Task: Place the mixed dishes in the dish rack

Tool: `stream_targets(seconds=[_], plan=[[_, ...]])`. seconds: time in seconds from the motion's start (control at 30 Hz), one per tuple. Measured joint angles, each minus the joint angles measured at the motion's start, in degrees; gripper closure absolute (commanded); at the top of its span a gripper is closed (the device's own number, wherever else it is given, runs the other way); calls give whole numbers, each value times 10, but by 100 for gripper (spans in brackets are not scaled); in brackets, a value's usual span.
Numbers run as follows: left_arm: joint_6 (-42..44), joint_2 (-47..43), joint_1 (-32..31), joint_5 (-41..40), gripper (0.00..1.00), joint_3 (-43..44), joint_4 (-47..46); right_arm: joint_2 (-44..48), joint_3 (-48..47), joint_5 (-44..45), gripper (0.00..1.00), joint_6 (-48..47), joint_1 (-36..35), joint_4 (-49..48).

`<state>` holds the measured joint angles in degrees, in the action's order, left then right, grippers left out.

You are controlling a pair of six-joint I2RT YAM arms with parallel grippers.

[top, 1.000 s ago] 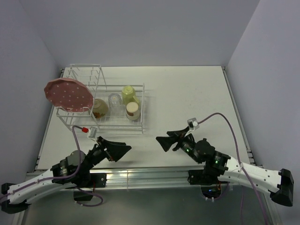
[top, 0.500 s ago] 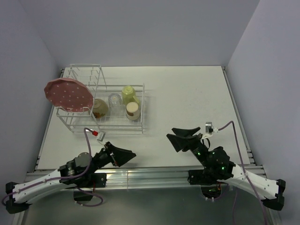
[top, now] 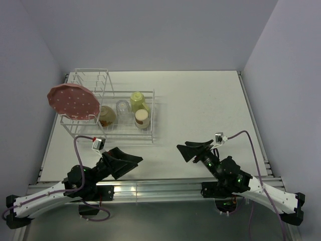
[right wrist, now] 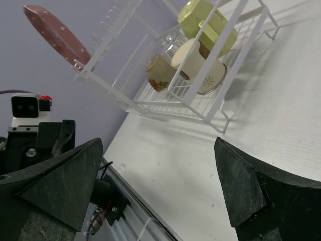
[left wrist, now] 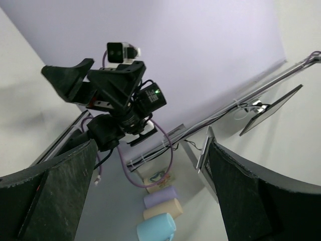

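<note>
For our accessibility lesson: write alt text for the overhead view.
A rack holds a pink plate at its left end and a mug, tumbler, bowl and cup in its basket. The left hand and right hand, open and empty, face each other near the table's front.

From high at 6 o'clock, my top view looks down over the whole desk (top: 210, 100), rack (top: 108, 113) at 10 o'clock. My left wrist view looks across toward 3 o'clock at the right arm (left wrist: 123, 103). My right wrist view looks low toward 10 o'clock, sharing that rack close up.
</note>
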<state>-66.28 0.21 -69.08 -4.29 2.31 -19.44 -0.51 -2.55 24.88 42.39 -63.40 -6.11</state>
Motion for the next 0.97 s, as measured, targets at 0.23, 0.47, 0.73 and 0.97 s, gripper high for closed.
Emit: stream_targets(seconds=[0.23,0.47,0.73,0.97], plan=[[-7,0,0,0,1,0,-32,0,0,5,0,14,0,10],[-9,12,0,0,1,0,-47,0,0,6,0,21,0,10],[-9,12,0,0,1,0,-48,0,0,6,0,28,0,11],[-9,12,0,0,1,0,-48,0,0,6,0,34,0,14]])
